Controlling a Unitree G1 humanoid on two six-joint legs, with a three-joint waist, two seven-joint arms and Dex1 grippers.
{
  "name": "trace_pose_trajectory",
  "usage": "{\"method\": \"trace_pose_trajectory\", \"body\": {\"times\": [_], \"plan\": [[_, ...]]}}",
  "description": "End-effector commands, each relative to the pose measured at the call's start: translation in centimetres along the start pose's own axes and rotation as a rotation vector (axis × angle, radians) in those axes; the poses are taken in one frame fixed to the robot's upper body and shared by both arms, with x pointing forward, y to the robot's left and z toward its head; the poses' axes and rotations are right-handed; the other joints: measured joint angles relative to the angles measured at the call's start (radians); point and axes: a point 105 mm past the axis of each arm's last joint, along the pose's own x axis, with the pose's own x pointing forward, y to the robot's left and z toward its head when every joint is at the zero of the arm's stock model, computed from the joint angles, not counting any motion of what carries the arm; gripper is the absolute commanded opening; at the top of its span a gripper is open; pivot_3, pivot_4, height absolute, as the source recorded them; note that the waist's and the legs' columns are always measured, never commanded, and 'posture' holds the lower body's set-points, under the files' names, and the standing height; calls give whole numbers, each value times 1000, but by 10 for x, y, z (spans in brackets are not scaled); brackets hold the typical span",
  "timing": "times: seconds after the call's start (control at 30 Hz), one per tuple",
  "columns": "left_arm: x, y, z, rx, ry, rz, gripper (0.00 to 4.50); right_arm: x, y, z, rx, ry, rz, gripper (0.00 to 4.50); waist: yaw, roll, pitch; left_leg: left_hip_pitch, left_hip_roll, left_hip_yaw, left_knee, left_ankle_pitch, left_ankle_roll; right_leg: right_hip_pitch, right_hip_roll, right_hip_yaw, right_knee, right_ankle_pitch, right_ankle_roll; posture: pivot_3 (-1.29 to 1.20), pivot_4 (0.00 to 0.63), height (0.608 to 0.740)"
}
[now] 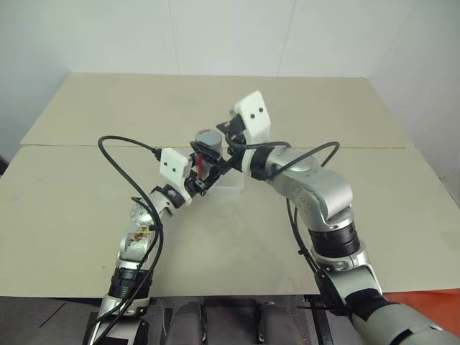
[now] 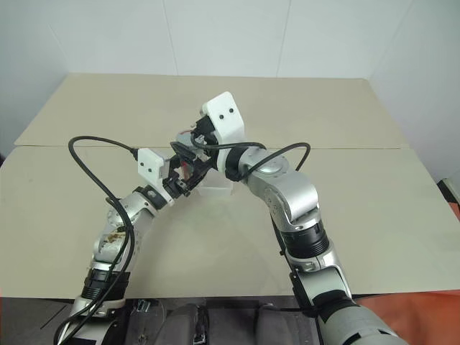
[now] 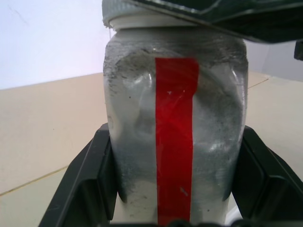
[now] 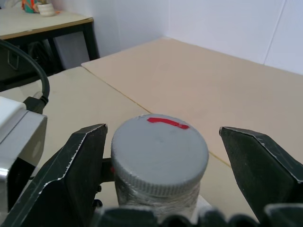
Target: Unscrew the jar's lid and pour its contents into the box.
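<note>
Upright, jar (image 3: 175, 132) clamped in left tool (image 1: 203, 175) — right tool (image 4: 161, 156) spread, straddling lid (image 4: 159, 153)

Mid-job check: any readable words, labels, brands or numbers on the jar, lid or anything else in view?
None: no readable text in any view.
jar: a plain red stripe, no lettering.
lid: a red mark, not a letter or number.
box: no print visible.
</note>
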Motion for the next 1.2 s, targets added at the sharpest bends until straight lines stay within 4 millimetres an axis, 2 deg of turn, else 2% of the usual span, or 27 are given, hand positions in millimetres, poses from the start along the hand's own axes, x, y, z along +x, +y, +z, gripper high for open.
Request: {"method": "trace_pose_trajectory", "body": {"times": [0.03,0.53,1.2], "plan": [[-1,-3,18,48,-63,-13,2750,-3,-3,18,-31,-61,-14,4459,0,0,0,0,0,0,0,0,0,0,0,0,0,0,0,0,150,740],[-4,6,20,49,-64,17,2750,-13,-16,10,-32,-33,-56,4459,0,0,0,0,0,0,0,0,0,0,0,0,0,0,0,0,150,740],[-5,8,20,49,-61,27,2750,-27,-17,9,-29,-41,-54,4459,0,0,0,0,0,0,0,0,0,0,0,0,0,0,0,0,150,740]]}}
